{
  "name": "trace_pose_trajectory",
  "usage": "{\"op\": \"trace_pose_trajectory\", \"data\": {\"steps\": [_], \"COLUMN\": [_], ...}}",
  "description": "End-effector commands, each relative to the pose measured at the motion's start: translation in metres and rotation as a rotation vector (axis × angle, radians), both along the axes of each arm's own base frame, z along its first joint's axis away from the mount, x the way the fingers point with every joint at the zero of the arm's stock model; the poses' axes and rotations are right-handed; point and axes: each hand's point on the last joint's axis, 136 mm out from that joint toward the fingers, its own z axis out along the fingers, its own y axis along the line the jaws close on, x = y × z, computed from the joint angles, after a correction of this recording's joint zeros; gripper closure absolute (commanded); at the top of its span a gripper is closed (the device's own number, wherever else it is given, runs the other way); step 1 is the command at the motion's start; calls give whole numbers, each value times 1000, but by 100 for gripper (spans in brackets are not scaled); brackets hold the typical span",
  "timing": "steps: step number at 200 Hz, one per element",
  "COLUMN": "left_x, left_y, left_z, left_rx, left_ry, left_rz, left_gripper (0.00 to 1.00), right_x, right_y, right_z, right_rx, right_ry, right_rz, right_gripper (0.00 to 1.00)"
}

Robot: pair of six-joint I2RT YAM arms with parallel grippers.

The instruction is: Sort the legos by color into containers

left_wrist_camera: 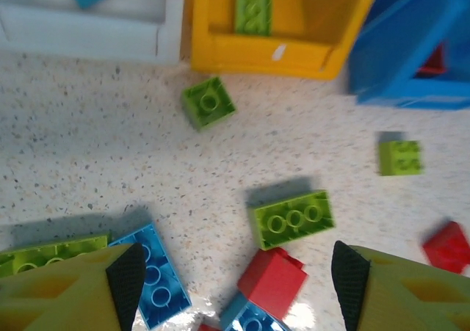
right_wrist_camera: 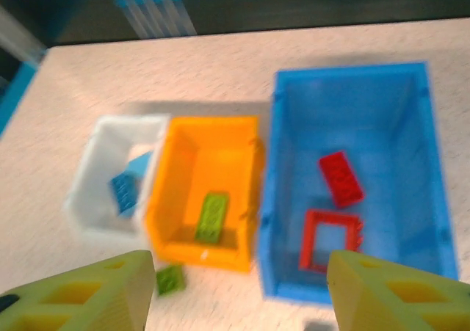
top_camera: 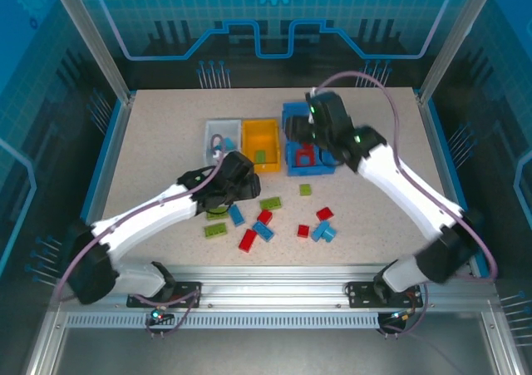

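The tabletop [top_camera: 158,150] is a pale speckled slab with a blue edge strip, fenced by aluminium posts [top_camera: 90,36] and translucent blue panels [top_camera: 274,13] printed with circuit lines and a gear. Toward 12 o'clock from the middle of the surface stand three bins in a touching row: a white bin [right_wrist_camera: 92,177] holding blue bricks, a yellow bin [right_wrist_camera: 165,199] holding one green brick [right_wrist_camera: 211,217], and a blue bin [right_wrist_camera: 352,74] holding a red brick [right_wrist_camera: 341,178] and a red square frame [right_wrist_camera: 330,239]. The loose legos [top_camera: 264,219], red, blue and green, lie scattered on the bare surface at 6 o'clock from the bins. The left hand [left_wrist_camera: 239,287] hangs over this scatter, at 7 o'clock from the yellow bin, fingers apart with nothing between them. The right hand [right_wrist_camera: 239,294] hangs above the bins, its fingers spread wide and gripping nothing.
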Motion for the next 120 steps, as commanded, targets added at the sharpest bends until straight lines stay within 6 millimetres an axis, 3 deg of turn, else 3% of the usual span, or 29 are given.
{"op": "trace_pose_trajectory", "data": {"steps": [1,24,33,52,79,120], "left_x": [21,41,48,64,82,98], "left_y": [-7,-10,-8,-11,-7,2], "left_z": [-17,-40,-50,-65,-76,-94], "left_rx": [0,27,44,51,79,87], "left_ry": [18,33,44,57,48,70], "left_rz": [79,148,180,199,221,244], "left_gripper": [27,24,22,21,22,29], "right_x": [-45,-97,-112,-135,-148,-147], "right_y": [28,29,24,16,7,7], "right_z": [-7,-28,-44,-58,-69,-61], "right_rx": [66,101,104,122,102,99], "right_ry": [-139,-141,-110,-79,-52,-67], "right_rz": [178,259,262,265,254,256], "right_gripper": [30,27,27,27,27,26]}}
